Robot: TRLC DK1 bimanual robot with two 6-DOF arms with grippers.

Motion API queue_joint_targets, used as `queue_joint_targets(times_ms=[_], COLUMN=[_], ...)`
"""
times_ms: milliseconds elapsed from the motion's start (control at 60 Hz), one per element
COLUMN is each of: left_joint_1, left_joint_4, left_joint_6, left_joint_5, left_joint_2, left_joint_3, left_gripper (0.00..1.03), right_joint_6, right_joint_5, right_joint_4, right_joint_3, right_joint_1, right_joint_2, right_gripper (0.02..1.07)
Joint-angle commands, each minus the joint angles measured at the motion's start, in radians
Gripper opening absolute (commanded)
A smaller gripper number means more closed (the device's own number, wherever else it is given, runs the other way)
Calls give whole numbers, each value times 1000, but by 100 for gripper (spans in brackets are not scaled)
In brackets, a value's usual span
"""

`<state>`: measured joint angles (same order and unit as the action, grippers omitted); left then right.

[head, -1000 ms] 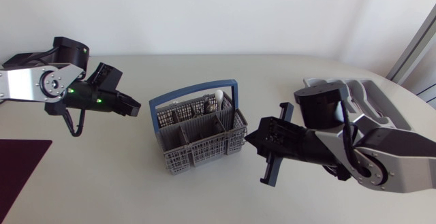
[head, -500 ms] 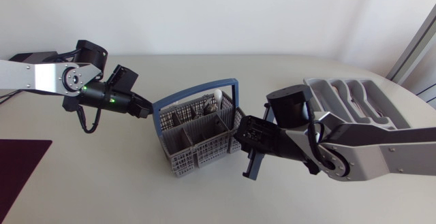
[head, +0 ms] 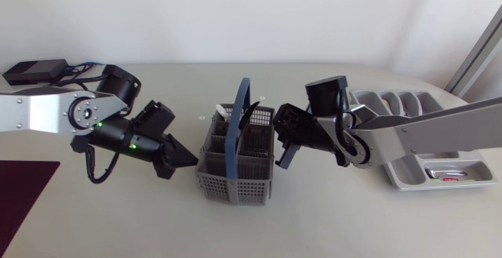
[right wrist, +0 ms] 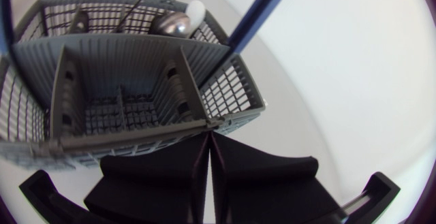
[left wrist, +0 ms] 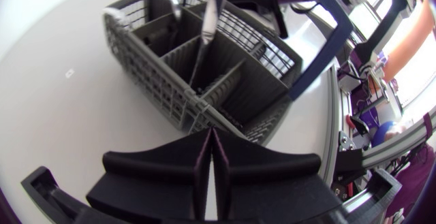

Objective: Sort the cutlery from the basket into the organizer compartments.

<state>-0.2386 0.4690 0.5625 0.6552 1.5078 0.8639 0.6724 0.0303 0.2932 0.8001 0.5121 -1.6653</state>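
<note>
While left gripper and right gripper flanked cutlery basket mid-frame, both had fingers pressed together; organizer lay at frame right. Likely needed: part fingers, dodge blue handle, pinch spoon by stem.

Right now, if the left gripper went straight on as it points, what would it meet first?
Probably the near wall of the grey plastic cutlery basket, just ahead of the left gripper.
</note>
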Motion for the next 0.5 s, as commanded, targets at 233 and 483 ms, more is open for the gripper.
queue_joint_targets(times_ms=[233, 483], left_joint_1=[-68, 81], left_joint_4=[37, 36], left_joint_6=[25, 31], left_joint_5=[6, 11], left_joint_2=[-84, -89], left_joint_3=[-32, 26], left_gripper=[4, 4], right_joint_6=[-36, -30], right_joint_5=[8, 29], right_joint_4=[26, -45], right_joint_3=[60, -121], right_joint_1=[-37, -53], right_joint_2=[-7, 260], right_gripper=[7, 7])
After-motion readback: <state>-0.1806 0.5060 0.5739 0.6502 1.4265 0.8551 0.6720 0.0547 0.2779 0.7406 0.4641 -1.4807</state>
